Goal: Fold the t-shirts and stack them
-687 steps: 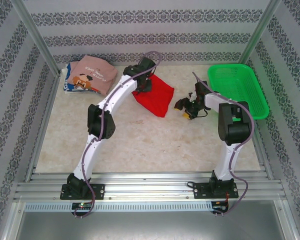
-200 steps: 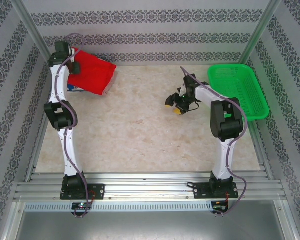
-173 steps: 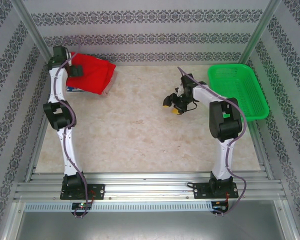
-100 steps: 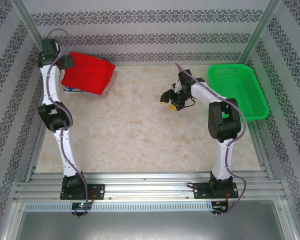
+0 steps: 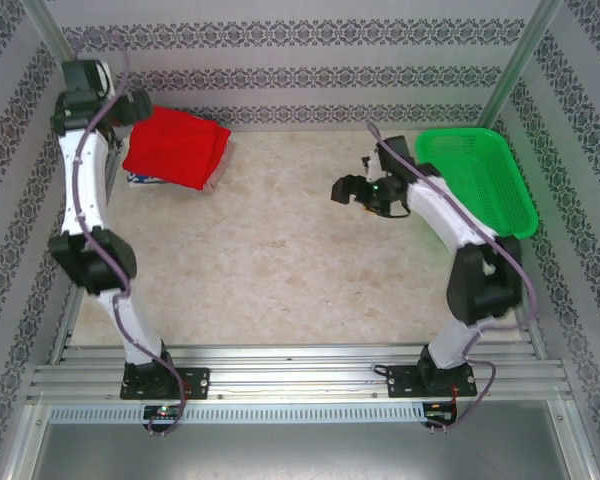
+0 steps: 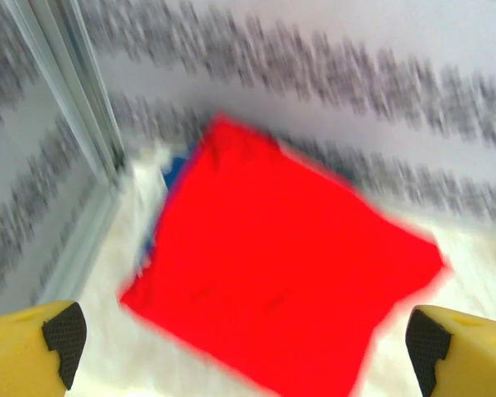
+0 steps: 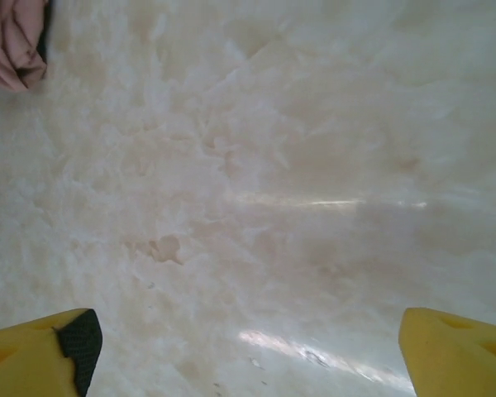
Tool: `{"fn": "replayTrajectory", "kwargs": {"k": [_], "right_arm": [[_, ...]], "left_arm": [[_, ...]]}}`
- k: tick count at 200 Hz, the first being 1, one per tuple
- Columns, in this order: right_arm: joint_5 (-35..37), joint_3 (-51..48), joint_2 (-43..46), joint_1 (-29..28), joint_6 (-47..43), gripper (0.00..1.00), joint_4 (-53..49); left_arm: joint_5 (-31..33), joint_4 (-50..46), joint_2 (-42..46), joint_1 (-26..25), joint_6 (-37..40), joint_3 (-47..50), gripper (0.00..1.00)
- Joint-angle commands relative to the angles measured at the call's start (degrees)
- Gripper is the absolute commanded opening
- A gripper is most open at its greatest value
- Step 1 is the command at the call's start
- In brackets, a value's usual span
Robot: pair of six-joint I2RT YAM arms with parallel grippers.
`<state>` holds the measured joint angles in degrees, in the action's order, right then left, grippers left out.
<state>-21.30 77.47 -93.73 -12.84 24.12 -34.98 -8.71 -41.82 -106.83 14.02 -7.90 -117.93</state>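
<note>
Red t-shirt (image 5: 177,150) lies folded on top of the stack at the far-left corner of the worktop (image 5: 280,270), close to the back wall. Under it a dusty-pink t-shirt (image 5: 218,172) peeks out along the stack's right edge. A white-blue t-shirt (image 5: 140,180) shows at the near-left edge w/ a bit of blue. The stack sits well apart from the green mesh basket (image 5: 520,215), which is at the far right of the worktop.

Left claw (image 5: 133,104) is at the far left, over the stack's far-left edge & raised clear of the cloth. It's released: jaws wide, nothing btwn them. In the left wrist cam its yellow fingertips (image 6: 33,347) w/ black pads sit at the bottom corners, and the red t-shirt (image 6: 281,289) lies below, blurred. A sliver of blue cloth shows at its far-left edge, next to the aluminium frame post (image 6: 74,91).

Right claw (image 5: 358,192) hangs over bare worktop right of centre, near the basket's left side but not touching it. Also released, jaws wide, empty. In the right wrist cam only marbled worktop (image 7: 256,190) lies btwn its fingertips (image 7: 455,347). The dusty-pink t-shirt's edge (image 7: 16,50) shows in the top-left corner w/ a thin red strip beside it.
</note>
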Motion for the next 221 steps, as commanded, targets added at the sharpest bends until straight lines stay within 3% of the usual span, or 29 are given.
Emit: {"fn": "replayTrajectory", "kwargs": {"k": [1,16,54,90,107,135,174,196,210,221], "right_arm": [[13.91,-10.49,12.17,2.16,-4.56,0.98,7.09],[20.45,-19.58,20.64,3.78,-5.45,0.98,11.43],[33.62,-39.82,37.97,7.22,-9.04,0.98,23.00],[42.00,-60.74,53.83,7.77,-16.24,0.98,40.98],[42.27,-65.27,56.98,8.02,-14.92,0.98,43.82],[41.00,-67.34,51.21,7.79,-13.91,0.98,50.00],[38.37,-67.83,41.45,7.74,-16.71,0.98,64.46],[36.71,-67.00,32.78,8.56,-17.59,0.98,75.34],[35.48,-64.79,26.56,8.78,-19.16,0.98,80.65],[34.41,-62.63,21.35,9.43,-20.51,0.98,84.09]], "left_arm": [[-2.30,22.74,20.58,-1.18,-8.07,28.32,1.00],[-0.32,35.03,35.22,-1.57,-14.23,49.46,1.00],[13.64,38.23,55.00,-10.25,-10.99,80.40,1.00],[20.26,48.57,68.56,-14.18,-8.33,101.00,1.00],[22.17,53.90,70.26,-14.28,-4.55,104.09,1.00],[20.42,71.44,62.34,-14.28,-2.06,110.22,1.00],[17.32,101.33,33.05,-14.46,2.05,108.35,1.00],[14.60,99.06,22.69,-13.64,4.86,101.46,1.00],[10.89,112.06,12.83,-13.80,7.56,101.47,1.00],[11.11,96.37,18.81,-13.26,5.43,98.84,1.00]]}}
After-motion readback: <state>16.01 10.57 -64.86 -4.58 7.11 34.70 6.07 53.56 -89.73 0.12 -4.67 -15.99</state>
